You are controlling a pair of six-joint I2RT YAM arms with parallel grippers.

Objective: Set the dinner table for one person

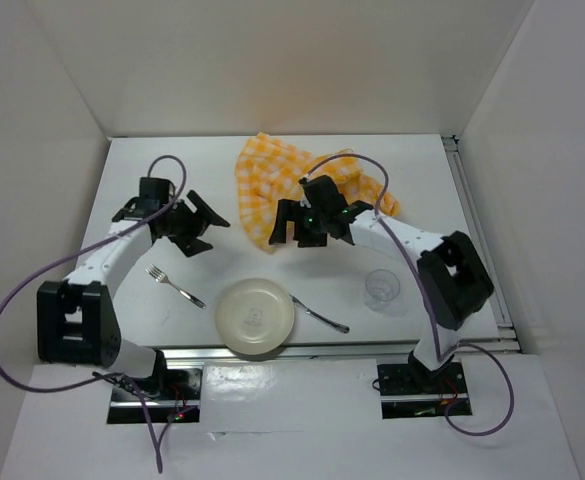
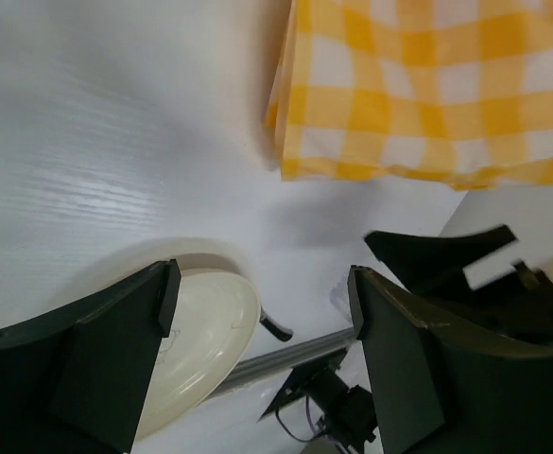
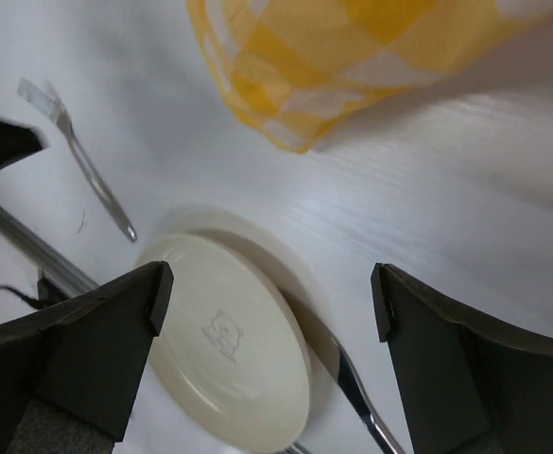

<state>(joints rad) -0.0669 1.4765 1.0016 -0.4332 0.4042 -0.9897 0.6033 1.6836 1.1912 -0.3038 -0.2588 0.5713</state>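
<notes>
Currently both claws stand apart, empty: the left claw (image 2: 262, 279) beside, the right claw (image 3: 271, 279) over the near edge of the crumpled yellow-and-white checked cloth (image 1: 272, 175). Probable step: grasp that cloth. Centre one claw over a raised fold, then close firmly. The large flat white rectangular metal-railed desk (image 1: 422, 180) lies beneath both claws. The round cream plate (image 3: 248, 378) bears a small central mark, unreadable.

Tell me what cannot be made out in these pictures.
- Checked cloth: top view, near edge hidden under the right gripper; both wrist views cut it off.
- Utensil right of the plate: top view, too small to tell knife from spoon; right wrist view cuts it off below.
- Plate: left wrist view, partly behind a finger of the left gripper.
</notes>
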